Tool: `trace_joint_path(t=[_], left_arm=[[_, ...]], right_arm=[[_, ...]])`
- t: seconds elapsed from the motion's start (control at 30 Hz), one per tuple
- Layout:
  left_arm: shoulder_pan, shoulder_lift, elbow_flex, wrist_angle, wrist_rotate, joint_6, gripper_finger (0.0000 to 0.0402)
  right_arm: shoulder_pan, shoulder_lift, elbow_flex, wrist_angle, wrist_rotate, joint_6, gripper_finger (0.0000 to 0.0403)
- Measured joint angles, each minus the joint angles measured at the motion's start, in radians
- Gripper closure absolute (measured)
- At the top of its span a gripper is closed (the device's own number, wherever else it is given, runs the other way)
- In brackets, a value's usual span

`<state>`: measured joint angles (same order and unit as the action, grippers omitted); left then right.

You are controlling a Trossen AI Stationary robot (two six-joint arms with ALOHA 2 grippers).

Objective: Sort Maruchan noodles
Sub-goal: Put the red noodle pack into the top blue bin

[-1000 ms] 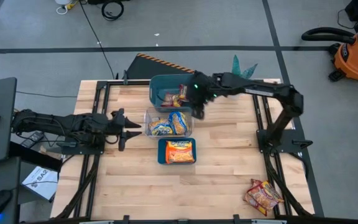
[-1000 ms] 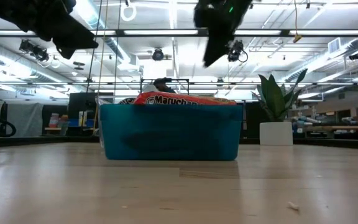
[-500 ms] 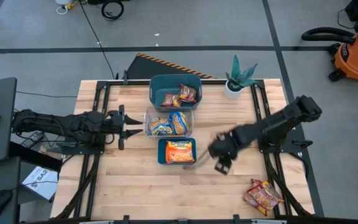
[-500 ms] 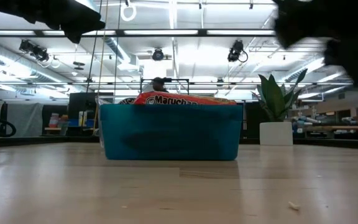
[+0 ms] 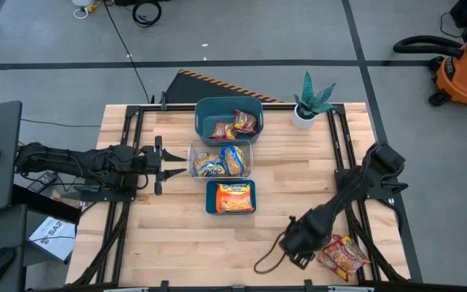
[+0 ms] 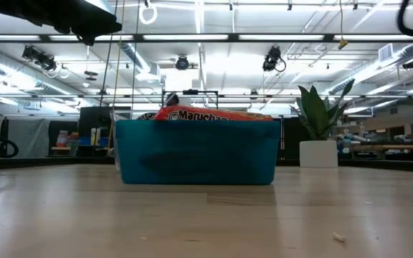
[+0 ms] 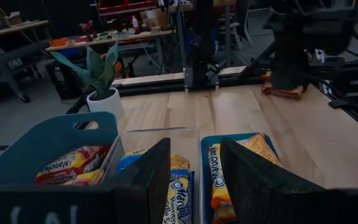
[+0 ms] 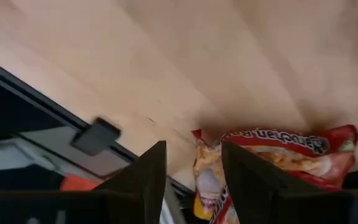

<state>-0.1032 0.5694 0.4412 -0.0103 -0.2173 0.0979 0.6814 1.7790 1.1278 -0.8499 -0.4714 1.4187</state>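
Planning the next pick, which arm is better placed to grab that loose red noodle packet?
Right. The right gripper, open, is beside the red packet at the table's near right corner; the left gripper waits beside the clear bin.

Robotics lab or workshop: grey concrete floor (image 5: 242, 32) with taped lines, orange shop vacuum (image 5: 465, 69), fluorescent ceiling strips (image 6: 206, 37), cluttered workbenches (image 7: 104, 40) behind, wooden table (image 5: 298, 186) on black metal frame.

red-yellow packet (image 5: 344, 254) | teal bin (image 5: 214, 111) | orange packet (image 5: 234, 198)

Left claw (image 7: 194, 180) parted; 3 bins (image 7: 55, 140) hold noodle packets (image 7: 219, 180).
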Motion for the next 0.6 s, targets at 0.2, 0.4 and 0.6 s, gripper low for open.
trace_joint_path(t=[0.2, 0.4, 0.6], left_arm=[[0.0, 0.0, 0.0, -0.005, 0.0, 0.002, 0.0256], [0.0, 0.0, 0.0, -0.012, 0.0, 0.017, 0.0256], [0.0, 0.0, 0.0, -0.025, 0.0, 0.018, 0.0256]], right_arm=[[0.067, 0.089, 0.029, -0.057, -0.002, -0.058, 0.0243], [0.117, 0.1, 0.031, -0.118, 0.076, -0.094, 0.0245], [0.131, 0.092, 0.031, -0.196, 0.089, -0.136, 0.0265]])
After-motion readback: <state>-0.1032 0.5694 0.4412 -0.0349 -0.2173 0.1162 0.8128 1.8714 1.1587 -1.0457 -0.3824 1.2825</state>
